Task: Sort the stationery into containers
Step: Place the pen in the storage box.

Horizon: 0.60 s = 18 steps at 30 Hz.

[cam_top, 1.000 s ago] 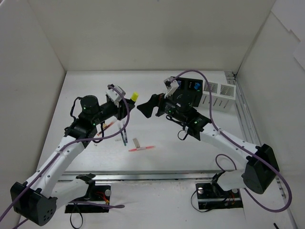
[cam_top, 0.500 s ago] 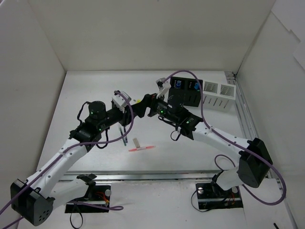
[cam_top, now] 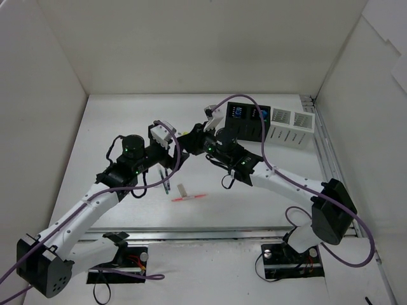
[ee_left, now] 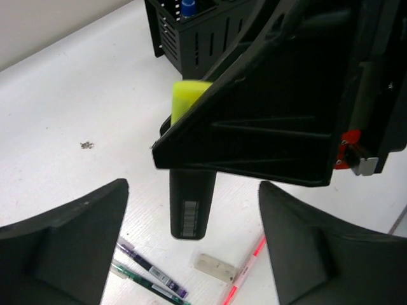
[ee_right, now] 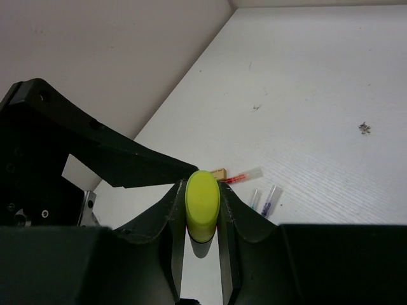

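In the right wrist view my right gripper [ee_right: 202, 194] is shut on a yellow highlighter [ee_right: 202, 206], its fingers [ee_right: 173, 213] pressed on both sides. In the left wrist view that highlighter [ee_left: 189, 101] sticks out from under the right gripper's black body [ee_left: 273, 127], black cap [ee_left: 191, 203] downward. My left gripper [ee_left: 192, 190] stands open around the cap without touching it. From above, both grippers meet mid-table, left [cam_top: 172, 147] and right [cam_top: 191, 141]. On the table below lie two dark pens [cam_top: 165, 181], a pale eraser [cam_top: 182, 190] and a thin red pen [cam_top: 189, 197].
A black slotted box [cam_top: 248, 121] stands at the back right with a blue-capped bottle [ee_left: 188, 7] in it. White perforated boxes [cam_top: 290, 127] stand to its right. White walls close in the table on three sides.
The right gripper swung left to meet the left one and shut on the yellow highlighter. The left gripper, which held the highlighter, has opened and let go.
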Motion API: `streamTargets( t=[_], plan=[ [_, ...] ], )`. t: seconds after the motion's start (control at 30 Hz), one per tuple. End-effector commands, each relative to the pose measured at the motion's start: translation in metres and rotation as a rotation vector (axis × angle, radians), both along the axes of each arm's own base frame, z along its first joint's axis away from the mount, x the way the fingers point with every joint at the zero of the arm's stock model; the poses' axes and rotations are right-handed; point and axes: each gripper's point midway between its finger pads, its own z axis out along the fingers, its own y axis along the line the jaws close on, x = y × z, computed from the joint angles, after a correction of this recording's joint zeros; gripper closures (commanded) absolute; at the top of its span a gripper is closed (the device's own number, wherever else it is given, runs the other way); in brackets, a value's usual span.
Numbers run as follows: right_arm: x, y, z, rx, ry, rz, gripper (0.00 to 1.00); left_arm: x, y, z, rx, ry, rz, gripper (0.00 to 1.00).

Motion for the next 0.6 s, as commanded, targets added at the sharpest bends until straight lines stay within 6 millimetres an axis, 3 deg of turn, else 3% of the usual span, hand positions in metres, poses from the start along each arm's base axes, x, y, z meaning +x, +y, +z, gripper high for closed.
streamTargets(
  t=[0.0,0.07,0.17,0.2,0.27,0.3,0.37,0.4,0.43,0.47,0.5,0.57],
  plan=[
    [0.021,-0.022,0.061,0.078,-0.163,-0.111,1.00,0.013,0.002,0.042,-0.065,-0.091,0.065,0.18],
    [0.035,-0.042,0.065,0.063,-0.176,-0.157,1.00,0.012,0.009,0.043,-0.077,-0.070,0.103,0.01],
    [0.069,-0.088,0.064,-0.032,-0.209,-0.290,1.00,0.008,0.022,0.036,-0.095,-0.022,0.180,0.01],
    [0.086,-0.115,0.057,-0.111,-0.219,-0.367,1.00,0.009,0.028,0.035,-0.100,-0.009,0.223,0.01],
    [0.107,-0.150,0.062,-0.162,-0.227,-0.475,1.00,0.006,0.050,0.023,-0.120,0.085,0.333,0.00],
    [0.123,-0.180,0.062,-0.210,-0.228,-0.545,1.00,0.010,0.064,0.022,-0.137,0.100,0.413,0.01],
    [0.141,-0.212,0.060,-0.236,-0.210,-0.632,1.00,0.016,0.086,0.012,-0.207,0.180,0.530,0.01],
    [0.156,-0.236,0.053,-0.262,-0.194,-0.677,1.00,0.017,0.088,0.007,-0.219,0.210,0.529,0.01],
    [0.164,-0.241,0.058,-0.259,-0.203,-0.671,1.00,0.017,0.093,0.001,-0.212,0.241,0.541,0.00],
    [0.173,-0.262,0.057,-0.268,-0.197,-0.708,1.00,0.020,0.103,-0.004,-0.221,0.269,0.582,0.01],
    [0.184,-0.271,0.046,-0.301,-0.187,-0.717,1.00,0.021,0.108,-0.011,-0.208,0.294,0.601,0.01],
    [0.196,-0.286,0.046,-0.322,-0.194,-0.739,1.00,0.017,0.114,-0.025,-0.186,0.333,0.629,0.01]
  ],
)
